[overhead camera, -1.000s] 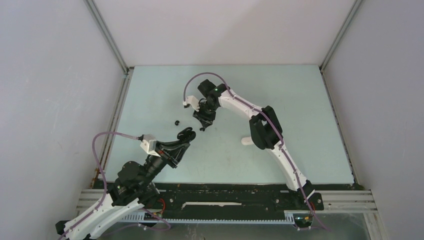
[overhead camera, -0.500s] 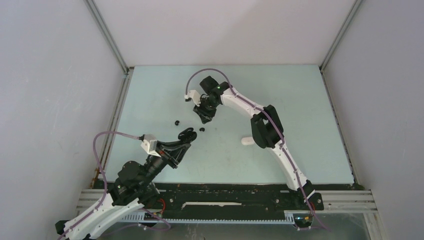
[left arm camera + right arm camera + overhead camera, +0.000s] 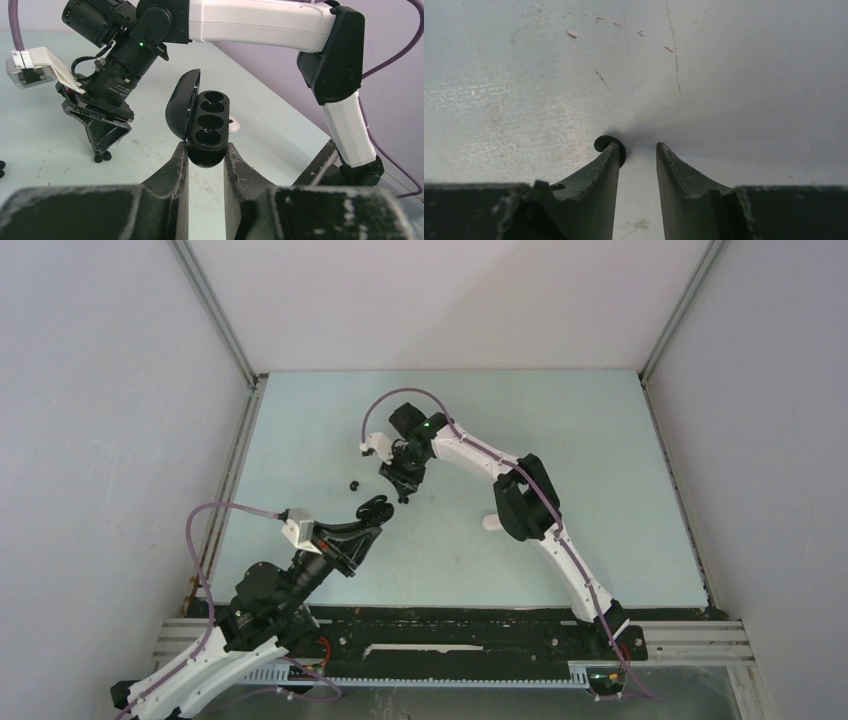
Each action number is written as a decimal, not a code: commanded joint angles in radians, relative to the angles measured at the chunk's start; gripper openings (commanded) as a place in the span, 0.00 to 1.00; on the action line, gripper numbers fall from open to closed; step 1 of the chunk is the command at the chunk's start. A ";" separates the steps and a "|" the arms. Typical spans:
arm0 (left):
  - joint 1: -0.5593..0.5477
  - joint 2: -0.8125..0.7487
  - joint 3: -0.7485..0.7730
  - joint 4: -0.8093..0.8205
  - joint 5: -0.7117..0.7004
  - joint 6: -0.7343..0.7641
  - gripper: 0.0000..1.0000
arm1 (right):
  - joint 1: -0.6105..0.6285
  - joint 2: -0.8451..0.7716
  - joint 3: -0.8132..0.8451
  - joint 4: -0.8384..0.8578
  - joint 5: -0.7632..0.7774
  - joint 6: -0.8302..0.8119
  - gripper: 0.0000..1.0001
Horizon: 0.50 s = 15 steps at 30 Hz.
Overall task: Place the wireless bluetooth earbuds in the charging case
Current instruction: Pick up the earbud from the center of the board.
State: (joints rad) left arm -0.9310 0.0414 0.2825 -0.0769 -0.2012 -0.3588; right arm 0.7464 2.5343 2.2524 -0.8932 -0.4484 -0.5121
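Note:
My left gripper (image 3: pixel 206 150) is shut on the lower end of a black charging case (image 3: pixel 206 125), held above the table with its lid swung open and its sockets showing. The same case (image 3: pixel 373 508) sits at the tip of the left arm in the top view. My right gripper (image 3: pixel 638 150) stands open, tips down at the table. A black earbud (image 3: pixel 603 142) lies against the outside of its left fingertip (image 3: pixel 614 152), not between the fingers. That earbud (image 3: pixel 102 157) lies under the right gripper's tips in the left wrist view. Another black earbud (image 3: pixel 353 484) lies further left.
A small white object (image 3: pixel 492 523) lies on the table beside the right arm's elbow, partly hidden by it. The pale table (image 3: pixel 600 440) is walled on the left, back and right. The right forearm stretches over the table's middle.
The right gripper drew back from the black earbud half a second ago, then came down again a little to the left, beside it. The left gripper and case have not moved.

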 commanded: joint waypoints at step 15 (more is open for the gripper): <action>0.001 0.032 0.004 0.067 0.028 -0.007 0.00 | 0.009 -0.070 -0.098 -0.032 -0.039 0.014 0.27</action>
State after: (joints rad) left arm -0.9310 0.0593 0.2825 -0.0605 -0.1947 -0.3584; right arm 0.7448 2.5019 2.1834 -0.8738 -0.4755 -0.5076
